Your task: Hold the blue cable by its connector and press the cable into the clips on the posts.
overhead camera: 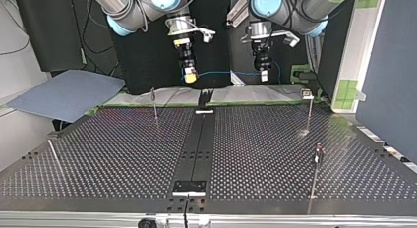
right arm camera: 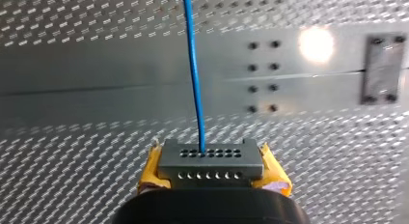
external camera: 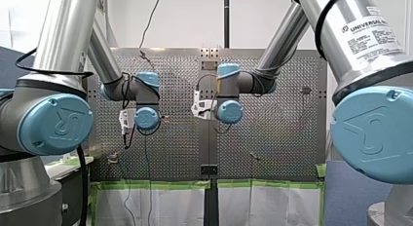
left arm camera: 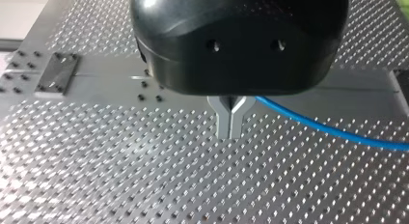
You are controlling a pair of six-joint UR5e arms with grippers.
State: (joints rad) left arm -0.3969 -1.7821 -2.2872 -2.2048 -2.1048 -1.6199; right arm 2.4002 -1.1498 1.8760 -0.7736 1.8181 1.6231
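In the right wrist view my right gripper point(right arm camera: 212, 170) has its yellow pads shut on a grey connector block point(right arm camera: 210, 156). The blue cable point(right arm camera: 194, 69) runs straight out of that block over the table. In the top view the cable point(overhead camera: 221, 72) hangs level between my right gripper point(overhead camera: 189, 75) at the left and my left gripper point(overhead camera: 264, 73) at the right, both high above the table's far edge. In the left wrist view my left gripper point(left arm camera: 230, 121) has its metal fingers pressed together, and the cable point(left arm camera: 333, 131) comes out at their root and trails to the side.
Several thin posts stand on the perforated table point(overhead camera: 123, 154): one far left point(overhead camera: 154, 104), one far right with a clip point(overhead camera: 308, 107), one near right point(overhead camera: 317, 170), one near left point(overhead camera: 55, 158). A dark rail point(overhead camera: 196, 144) crosses the middle. A grey-blue sheet point(overhead camera: 64, 93) lies off the table's far left.
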